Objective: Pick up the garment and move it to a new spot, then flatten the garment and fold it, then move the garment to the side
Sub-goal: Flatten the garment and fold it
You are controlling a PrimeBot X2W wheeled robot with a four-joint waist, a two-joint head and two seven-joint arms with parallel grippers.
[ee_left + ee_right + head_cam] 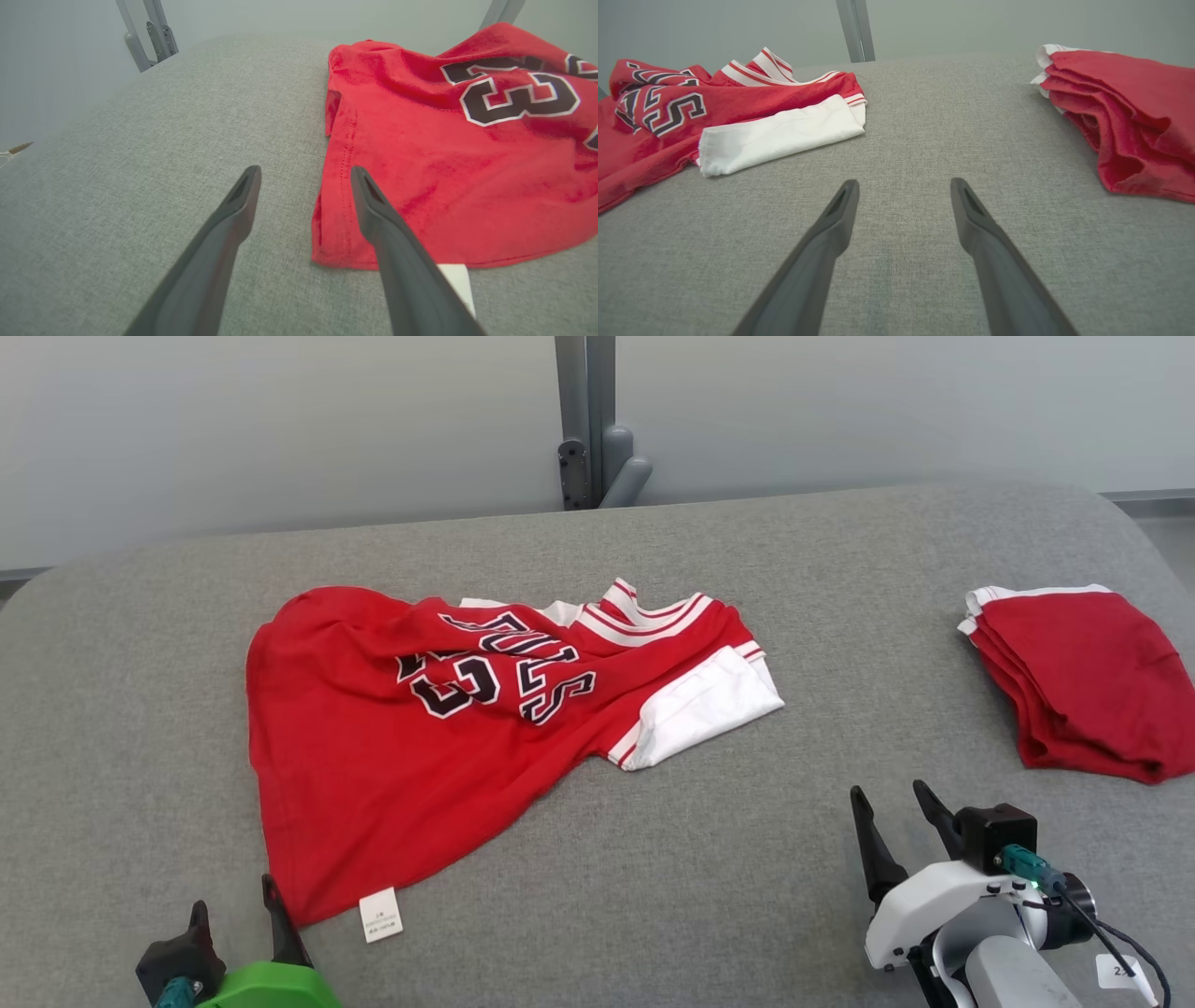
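On grey cloth table [653, 551], note red jersey [373, 775] rumpled left of centre, hem corner [327, 254] just beside left gripper [233, 892]; left and right gripper [888, 790] spread, empty; judge cloth light, limp, best pinched at hem corners.

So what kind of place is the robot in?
Probably a robot practice room, not a home. The jersey lies on a big grey cloth-covered table, a folded red garment sits to the side, and behind stand a bare pale wall and a metal post.
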